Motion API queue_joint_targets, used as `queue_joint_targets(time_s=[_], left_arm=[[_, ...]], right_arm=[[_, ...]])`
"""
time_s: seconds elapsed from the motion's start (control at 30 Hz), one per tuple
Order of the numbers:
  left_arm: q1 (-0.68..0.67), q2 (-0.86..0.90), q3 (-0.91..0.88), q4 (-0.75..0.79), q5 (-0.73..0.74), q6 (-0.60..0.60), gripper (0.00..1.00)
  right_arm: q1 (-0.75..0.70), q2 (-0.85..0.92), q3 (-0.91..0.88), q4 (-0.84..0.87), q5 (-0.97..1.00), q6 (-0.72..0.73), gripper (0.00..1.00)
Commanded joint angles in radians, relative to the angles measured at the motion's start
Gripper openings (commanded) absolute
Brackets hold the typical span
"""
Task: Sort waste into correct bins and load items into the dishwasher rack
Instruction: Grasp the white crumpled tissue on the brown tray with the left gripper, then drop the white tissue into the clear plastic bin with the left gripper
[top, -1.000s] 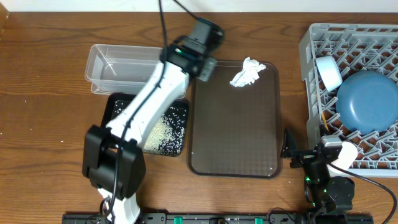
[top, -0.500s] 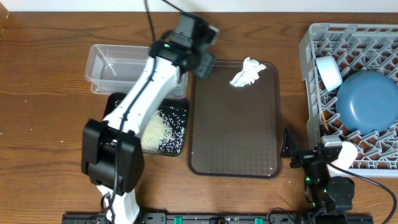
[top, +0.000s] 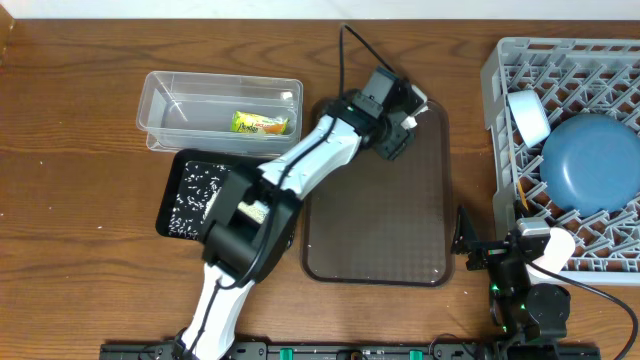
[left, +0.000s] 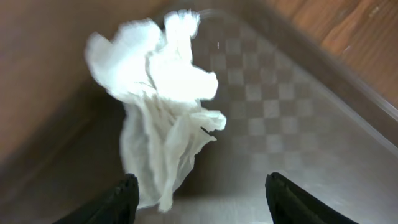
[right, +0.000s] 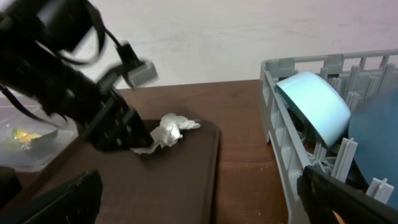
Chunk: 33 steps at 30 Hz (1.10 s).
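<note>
"Two grippers, then: how do they stand?"

"My left gripper (left: 202, 193) is spread wide, low over the far right corner of the brown tray (top: 375, 220). The crumpled white tissue (left: 165, 99) lies on that tray between the fingers and is not pinched. My right gripper (right: 202, 199) is spread too, holds nothing, and sits near the dishwasher rack (top: 600, 60)."

"And the rest?"

"The wrapper (top: 260, 123) lies in the clear tub (top: 165, 110), and rice (top: 200, 185) is scattered in the black tray (top: 165, 215). The blue bowl (top: 590, 165) and the mint-green bowl (top: 528, 115) stand in the rack."
</note>
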Motion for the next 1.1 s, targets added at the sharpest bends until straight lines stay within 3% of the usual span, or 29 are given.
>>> queue_joint_targets(time_s=[0.0, 0.1, 0.23, 0.3, 0.33, 0.53, 0.7, 0.87, 1.0, 1.07], left_arm=[[0.005, 0.033, -0.002, 0.024, 0.002, 0.018, 0.59], [0.005, 0.049, -0.002, 0.044, -0.046, 0.017, 0.51], [0.005, 0.051, -0.002, 0.047, -0.062, 0.016, 0.24], [0.005, 0.053, -0.002, 0.038, -0.062, 0.005, 0.25], [0.005, 0.055, -0.003, 0.036, -0.062, -0.004, 0.37], [0.005, 0.084, -0.006, 0.042, -0.066, -0.006, 0.43], [0.005, 0.094, -0.006, 0.042, -0.066, -0.006, 0.26], [0.006, 0.094, -0.006, 0.045, -0.071, -0.006, 0.21], [0.006, 0.093, -0.006, 0.029, -0.073, -0.010, 0.06], [0.008, 0.082, -0.006, 0.005, -0.073, -0.009, 0.06]], right_arm=[[-0.015, -0.006, -0.004, 0.001, -0.003, 0.011, 0.99], [-0.015, -0.006, -0.004, 0.001, -0.003, 0.011, 0.99], [-0.015, -0.006, -0.004, 0.001, -0.004, 0.011, 0.99], [-0.015, -0.006, -0.004, 0.001, -0.003, 0.011, 0.99], [-0.015, -0.006, -0.004, 0.001, -0.004, 0.011, 0.99], [-0.015, -0.006, -0.004, 0.001, -0.003, 0.011, 0.99], [-0.015, -0.006, -0.004, 0.001, -0.004, 0.011, 0.99], [-0.015, -0.006, -0.004, 0.001, -0.004, 0.011, 0.99], [-0.015, -0.005, -0.004, 0.001, -0.003, 0.011, 0.99], [-0.015, -0.005, -0.004, 0.001, -0.004, 0.011, 0.99]])
